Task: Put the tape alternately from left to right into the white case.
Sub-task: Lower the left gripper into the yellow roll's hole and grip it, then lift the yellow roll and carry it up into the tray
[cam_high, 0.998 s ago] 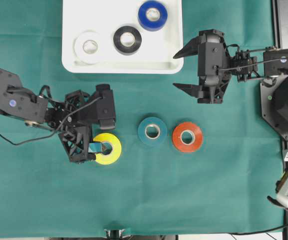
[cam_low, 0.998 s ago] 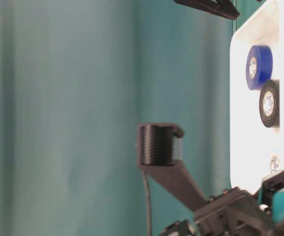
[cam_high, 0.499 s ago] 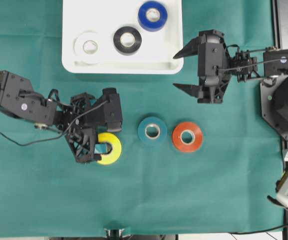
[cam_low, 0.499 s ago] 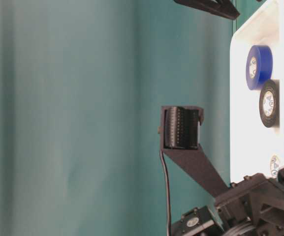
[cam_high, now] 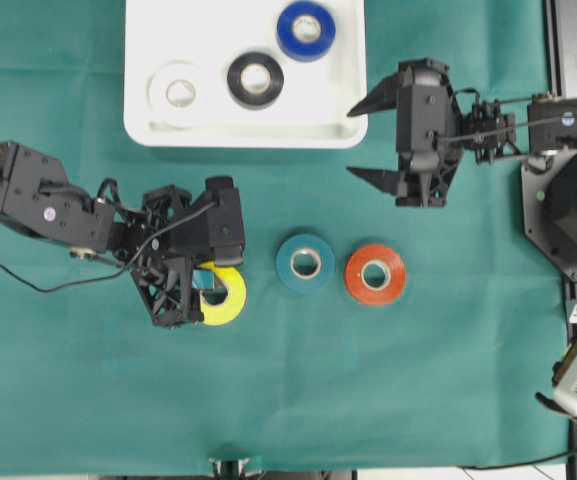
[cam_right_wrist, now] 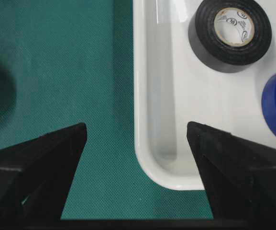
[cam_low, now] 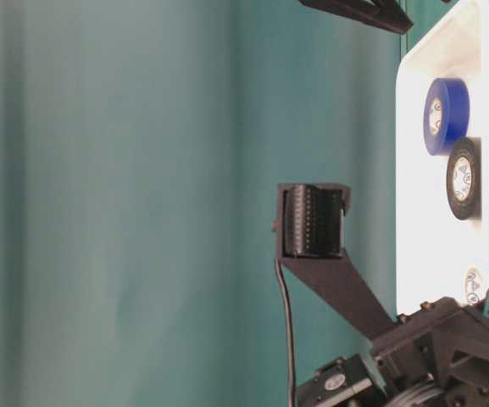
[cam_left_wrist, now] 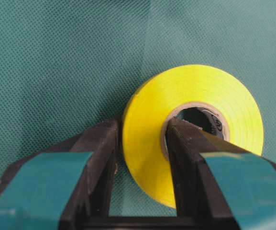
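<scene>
Left gripper fingers clenched on the yellow tape roll (one finger in the core, one against the outer wall), roll lying flat on the green surface. Teal roll and orange-red roll lie beside it on the cloth. White case holds the white, black and blue rolls. Right gripper fingers spread, holding nothing, near the case's corner.
</scene>
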Tool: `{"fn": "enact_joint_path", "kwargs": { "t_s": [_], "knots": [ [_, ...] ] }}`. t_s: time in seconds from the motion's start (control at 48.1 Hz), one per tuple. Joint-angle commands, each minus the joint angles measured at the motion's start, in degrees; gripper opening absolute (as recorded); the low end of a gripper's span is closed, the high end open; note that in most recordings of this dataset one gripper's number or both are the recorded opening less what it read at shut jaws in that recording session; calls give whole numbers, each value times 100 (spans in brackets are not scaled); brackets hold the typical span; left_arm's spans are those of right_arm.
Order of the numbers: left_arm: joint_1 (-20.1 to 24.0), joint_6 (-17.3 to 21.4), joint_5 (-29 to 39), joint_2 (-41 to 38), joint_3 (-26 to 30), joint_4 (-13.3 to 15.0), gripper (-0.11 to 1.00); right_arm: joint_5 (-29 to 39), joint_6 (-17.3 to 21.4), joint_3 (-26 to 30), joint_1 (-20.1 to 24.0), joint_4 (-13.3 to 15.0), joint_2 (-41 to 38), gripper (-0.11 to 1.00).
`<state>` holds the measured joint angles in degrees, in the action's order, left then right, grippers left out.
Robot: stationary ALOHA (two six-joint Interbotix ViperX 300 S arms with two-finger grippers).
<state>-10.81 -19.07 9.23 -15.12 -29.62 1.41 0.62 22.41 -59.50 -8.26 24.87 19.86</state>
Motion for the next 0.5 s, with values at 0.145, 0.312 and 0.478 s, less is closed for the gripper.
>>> {"fn": "enact_joint_path", "kwargs": {
  "t_s": [0.145, 0.312, 0.478],
  "knots": [
    [-18, -9, -9, 132, 53, 0, 27, -35, 0, 79, 18, 0, 26, 82],
    [0, 26, -9, 378, 79, -9, 27, -35, 0, 97, 18, 0, 18, 82],
    [123, 132, 88, 738, 123, -26, 27, -44, 0, 105, 18, 0, 26, 82]
  ]
}}
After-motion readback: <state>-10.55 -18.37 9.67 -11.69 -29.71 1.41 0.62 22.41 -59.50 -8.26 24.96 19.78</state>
